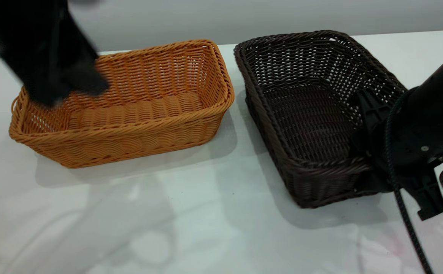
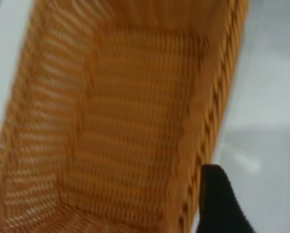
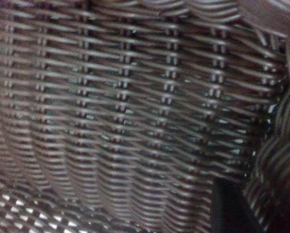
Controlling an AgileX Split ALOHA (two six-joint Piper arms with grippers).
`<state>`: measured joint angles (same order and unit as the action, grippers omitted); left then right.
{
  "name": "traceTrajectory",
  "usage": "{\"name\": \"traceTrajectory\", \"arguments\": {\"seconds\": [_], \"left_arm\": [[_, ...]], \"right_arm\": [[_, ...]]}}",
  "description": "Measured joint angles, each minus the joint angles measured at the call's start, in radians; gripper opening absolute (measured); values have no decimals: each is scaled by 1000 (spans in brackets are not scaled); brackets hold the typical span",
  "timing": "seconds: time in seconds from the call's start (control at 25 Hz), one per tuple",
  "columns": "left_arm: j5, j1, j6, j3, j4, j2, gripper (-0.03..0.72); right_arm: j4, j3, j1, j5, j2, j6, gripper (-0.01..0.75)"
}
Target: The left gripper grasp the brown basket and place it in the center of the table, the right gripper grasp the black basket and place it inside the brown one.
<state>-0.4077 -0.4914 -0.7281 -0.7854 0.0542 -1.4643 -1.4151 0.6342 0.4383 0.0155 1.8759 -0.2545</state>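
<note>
A: Where do things stand?

B: The brown basket (image 1: 130,110) sits left on the tabletop (image 1: 213,220), the black basket (image 1: 312,110) just to its right — apart, neither lifted. So I'd judge both arms are taking their grips.

A: The left gripper (image 1: 63,89)?

B: It hangs over the brown basket's left end, blurred in the exterior view. Its wrist view shows one finger (image 2: 220,201) outside the basket's wall and a second at the frame's edge, a gap between them — spread, holding nothing.

A: So how should it grasp?

B: Get the wall between the fingers, one inside and one out, low enough to catch the braided rim, then close firmly. Wicker flexes, so a shallow pinch would likely let the basket tilt.

A: And the right gripper (image 1: 364,148)?

B: At the black basket's near right corner. A finger (image 3: 230,208) lies against the weave inside, but whether the pair is clamped on the wall I cannot tell.

A: Order?

B: Brown goes to the centre first. The black basket should wait, then go in level.
</note>
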Motion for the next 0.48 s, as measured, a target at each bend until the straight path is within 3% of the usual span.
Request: {"name": "traceTrajectory", "arguments": {"seconds": [0.48], "left_arm": [[13, 0, 102, -32, 146, -190, 330]], "right_arm": [[15, 0, -23, -23, -96, 189, 232]]}}
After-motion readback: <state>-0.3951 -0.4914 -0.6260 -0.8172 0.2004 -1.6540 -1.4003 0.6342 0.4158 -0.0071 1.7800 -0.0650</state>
